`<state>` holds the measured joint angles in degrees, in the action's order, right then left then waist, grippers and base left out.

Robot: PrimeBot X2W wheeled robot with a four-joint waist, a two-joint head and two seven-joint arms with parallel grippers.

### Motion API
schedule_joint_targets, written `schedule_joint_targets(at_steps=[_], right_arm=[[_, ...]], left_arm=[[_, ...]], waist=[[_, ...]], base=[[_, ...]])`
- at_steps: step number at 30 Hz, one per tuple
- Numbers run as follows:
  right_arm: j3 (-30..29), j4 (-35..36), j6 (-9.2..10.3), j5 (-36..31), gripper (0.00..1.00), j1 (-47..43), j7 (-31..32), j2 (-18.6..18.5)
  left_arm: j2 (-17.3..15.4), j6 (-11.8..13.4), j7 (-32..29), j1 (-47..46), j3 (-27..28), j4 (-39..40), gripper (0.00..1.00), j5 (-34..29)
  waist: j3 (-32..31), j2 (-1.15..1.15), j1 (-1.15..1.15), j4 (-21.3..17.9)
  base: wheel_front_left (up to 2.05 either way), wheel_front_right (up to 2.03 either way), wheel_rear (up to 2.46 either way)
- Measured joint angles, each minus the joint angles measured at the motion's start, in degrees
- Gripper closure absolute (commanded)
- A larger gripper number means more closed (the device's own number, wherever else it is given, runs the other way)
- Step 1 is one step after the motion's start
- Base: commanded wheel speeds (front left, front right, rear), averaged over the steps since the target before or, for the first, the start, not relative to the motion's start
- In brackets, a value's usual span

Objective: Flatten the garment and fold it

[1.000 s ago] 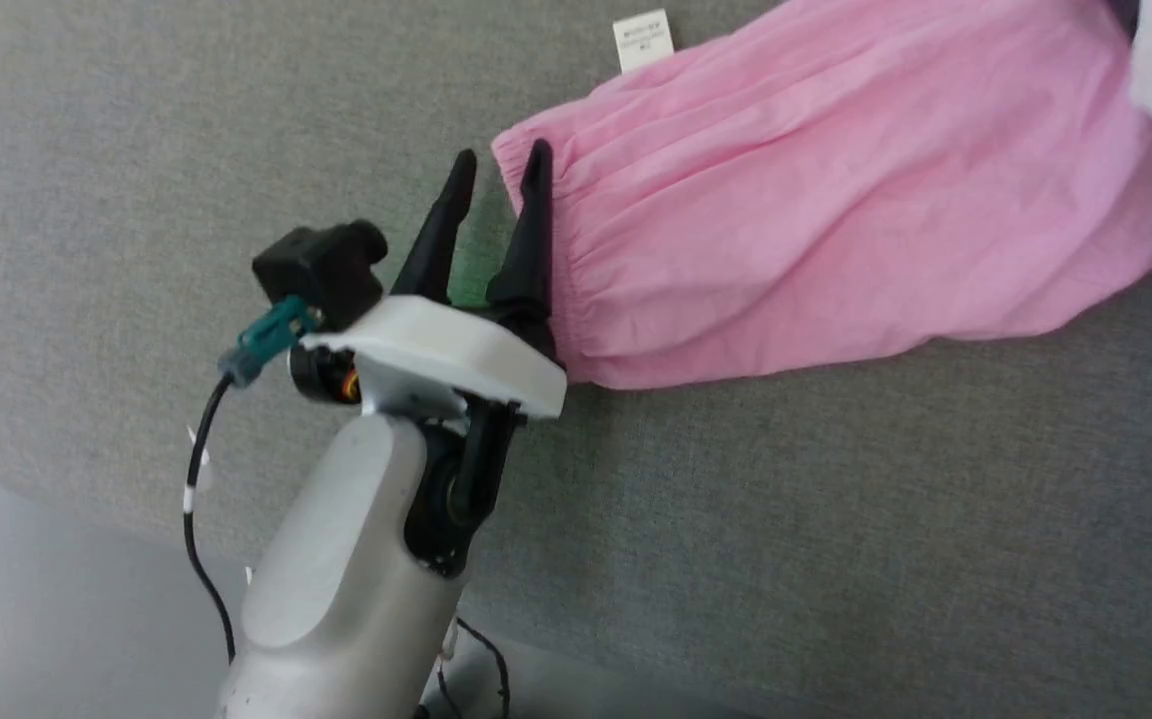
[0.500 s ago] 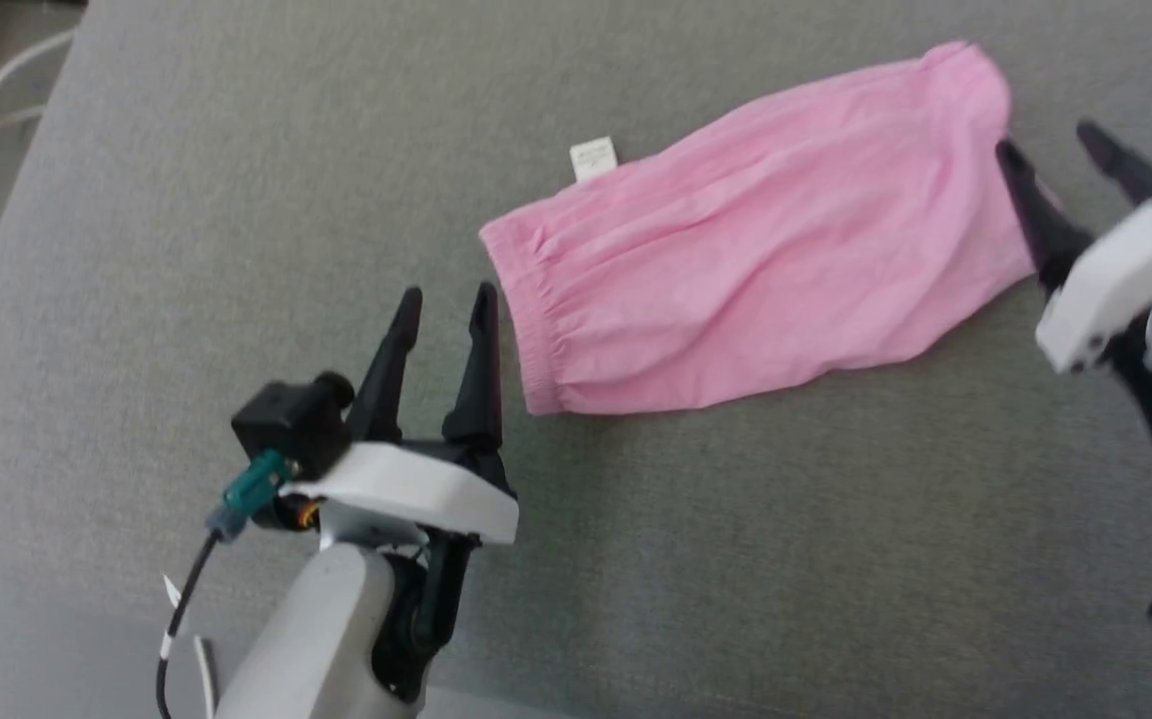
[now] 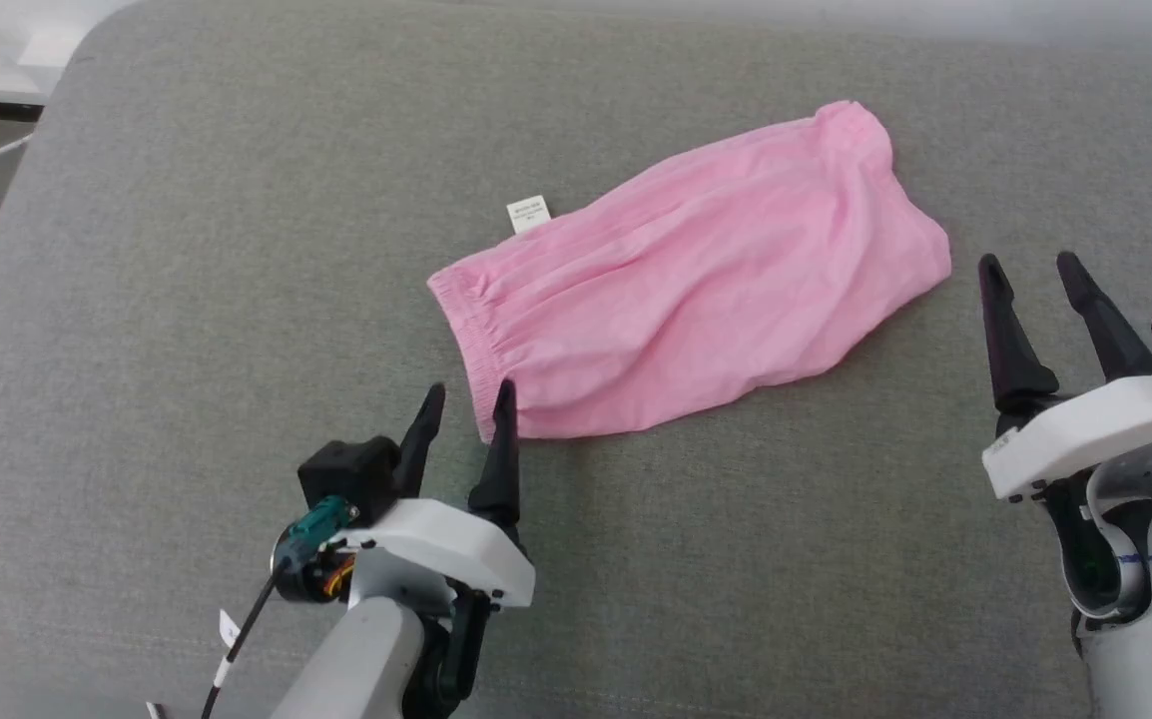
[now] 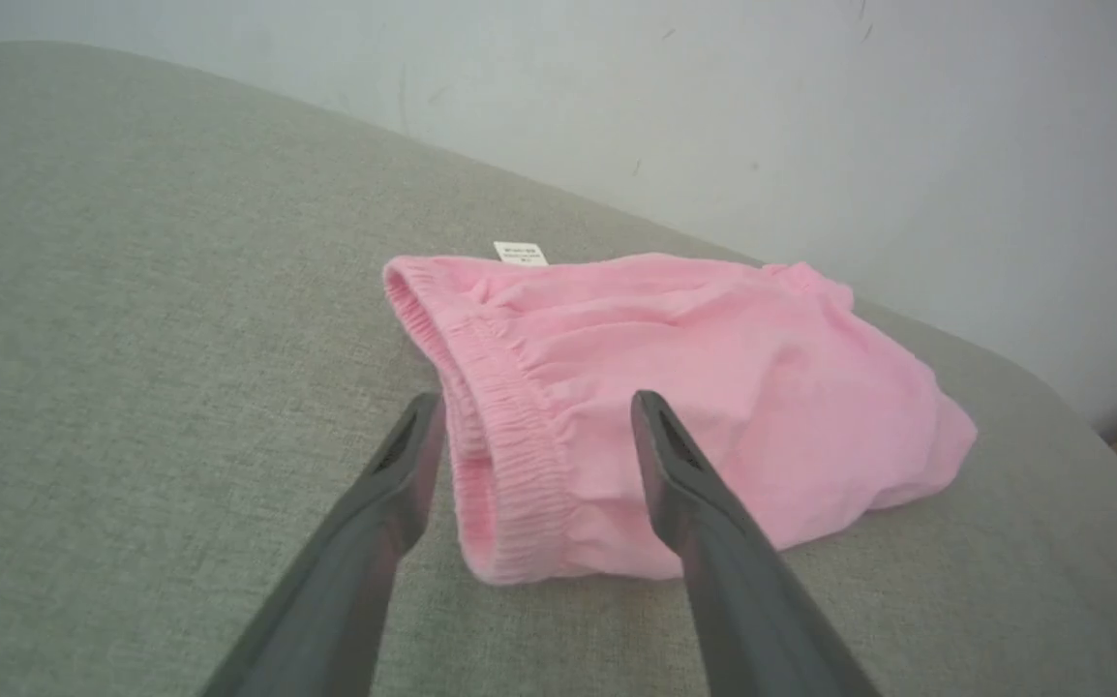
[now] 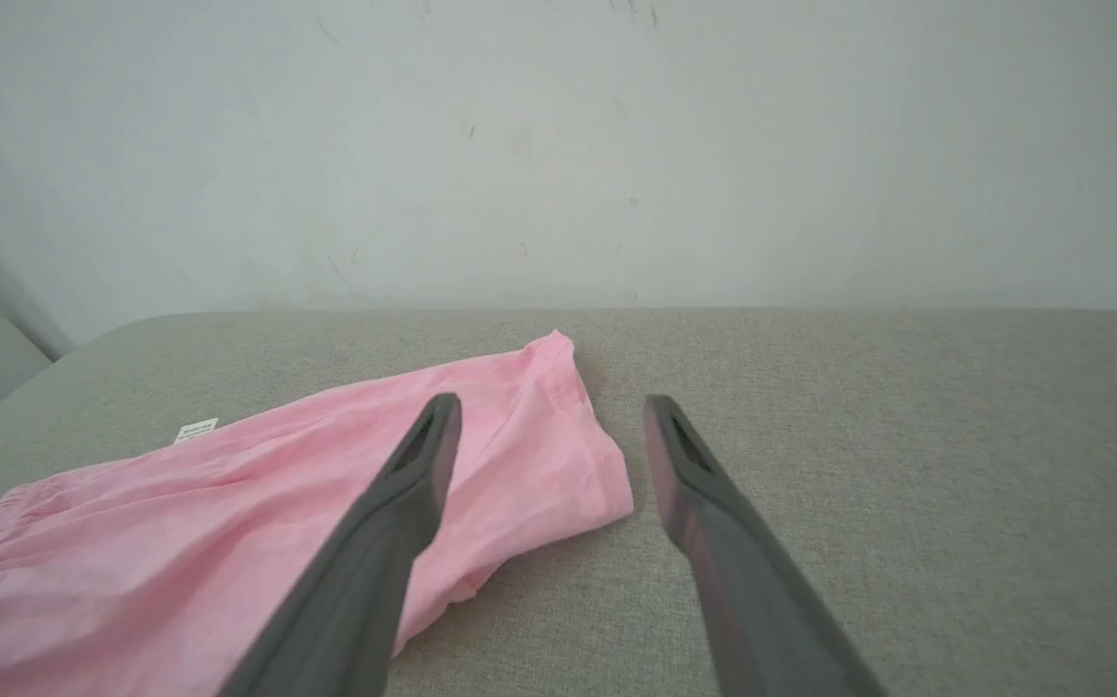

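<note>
We see the pink shorts [image 3: 696, 280] lying flat on a grey fabric-covered surface [image 3: 187, 300]. They slant across the middle of the head view, from lower left of centre up toward the upper right. The gathered elastic waistband [image 3: 471, 320] forms the lower-left end, and the hem end points to the upper right. A small white label [image 3: 526, 214] sticks out from the upper edge near the waistband and rests on the grey cloth. The fabric shows soft creases running along its length.

The left pincer [image 3: 470, 389] sits at the lower left of centre in the head view, its two dark fingers spread wide and holding nothing. One fingertip is just beside the bottom corner of the waistband; it is held above the cloth, not touching. In the left wrist view the waistband's folded edge shows between the two fingers.

The right pincer [image 3: 1027, 262] is at the right edge of the head view. It is also wide apart and empty, near the hem end but clear of it, with bare grey cloth between. In the right wrist view the hem corner shows between its fingers, and a pale wall [image 5: 558, 145] rises behind the surface's far edge.
</note>
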<state>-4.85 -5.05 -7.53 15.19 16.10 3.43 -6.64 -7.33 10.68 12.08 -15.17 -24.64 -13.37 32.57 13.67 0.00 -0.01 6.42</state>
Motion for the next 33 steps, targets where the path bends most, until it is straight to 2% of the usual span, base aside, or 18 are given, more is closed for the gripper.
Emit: schedule_joint_targets(at_steps=[8, 15, 16, 17, 18, 25, 29, 33], right_arm=[[0.54, 2.82, 0.00, -2.56, 0.00, -0.16, -1.66, 2.36], [1.42, 3.65, 0.00, -3.48, 0.00, -0.24, -1.36, 3.07], [1.40, 3.64, -0.01, -3.75, 0.00, -0.24, -1.25, 3.09], [1.36, 3.59, -0.01, -3.99, 0.00, -0.24, -0.96, 3.09], [1.31, 3.52, 0.00, -4.21, 0.00, -0.24, -0.94, 3.10], [0.45, -0.91, -0.01, -5.86, 0.00, 2.29, -1.03, 3.03], [-0.92, -7.57, -0.01, -6.97, 0.00, 7.94, -0.79, 2.81], [-3.22, -16.47, 0.00, -8.13, 0.00, 14.93, 3.04, 2.70]], left_arm=[[1.47, 4.07, -2.07, -3.18, 1.49, -9.96, 0.00, 0.46], [1.76, 4.04, -6.89, -6.60, 0.08, -15.17, 0.00, 1.24], [1.74, 3.97, -7.30, -6.94, -0.01, -15.26, 0.03, 1.67], [1.70, 3.89, -7.61, -7.27, -0.05, -15.28, 0.41, 1.93], [1.67, 3.44, -7.83, -7.55, -0.18, -15.28, 1.00, 2.21], [1.96, 1.45, -8.60, -8.29, -1.26, -14.49, 1.00, 2.99], [2.29, 1.35, -8.53, -8.47, -1.98, -13.65, 1.00, 2.97], [2.64, 0.96, -8.50, -8.96, -2.77, -13.15, 1.00, 2.96]], waist=[[1.46, 0.00, 0.01, -1.56], [3.06, 0.00, 0.00, -2.74], [3.26, 0.00, 0.00, -2.82], [3.46, 0.00, 0.00, -2.86], [3.66, 0.00, 0.00, -2.86], [4.49, 0.00, 0.01, -1.63], [5.00, 0.00, 0.01, -0.52], [5.71, 0.00, 0.01, 0.73]], base=[[0.00, 0.00, 0.00], [0.00, 0.00, 0.00], [0.00, 0.00, 0.00], [0.00, 0.00, 0.00], [0.00, 0.00, 0.00], [0.00, 0.00, 0.00], [0.00, 0.00, 0.00], [0.00, 0.00, 0.00]])
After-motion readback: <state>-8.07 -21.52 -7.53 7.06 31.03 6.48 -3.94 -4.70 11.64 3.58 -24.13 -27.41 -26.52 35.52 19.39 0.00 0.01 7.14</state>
